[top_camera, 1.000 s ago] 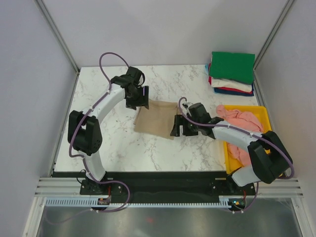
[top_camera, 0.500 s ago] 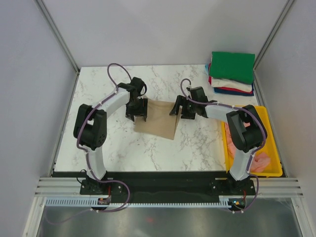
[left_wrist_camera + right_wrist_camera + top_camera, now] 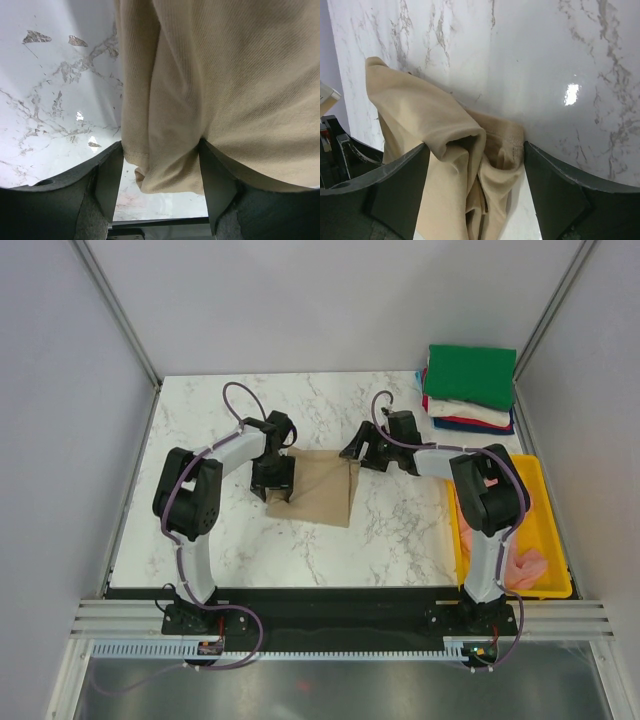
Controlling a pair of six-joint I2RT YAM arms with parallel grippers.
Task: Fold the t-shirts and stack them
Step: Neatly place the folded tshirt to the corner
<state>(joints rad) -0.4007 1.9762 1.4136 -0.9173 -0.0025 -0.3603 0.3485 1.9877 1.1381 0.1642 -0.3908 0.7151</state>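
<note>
A folded tan t-shirt lies flat at the middle of the marble table. My left gripper is at its left edge. In the left wrist view the jaws stand wide apart with the tan hem hanging between them. My right gripper is at the shirt's far right corner. In the right wrist view the jaws stand wide apart around bunched tan fabric. A stack of folded t-shirts, with green on top over white, red and blue, sits at the far right.
A yellow tray stands at the right edge, with a pink t-shirt in it, partly hidden by the right arm. Grey walls and metal posts surround the table. Bare marble lies left of and in front of the tan shirt.
My left gripper slid along the shirt's left edge toward the near side. My right gripper went from the shirt's near right edge to its far right corner. The shirt's left edge shifted slightly.
</note>
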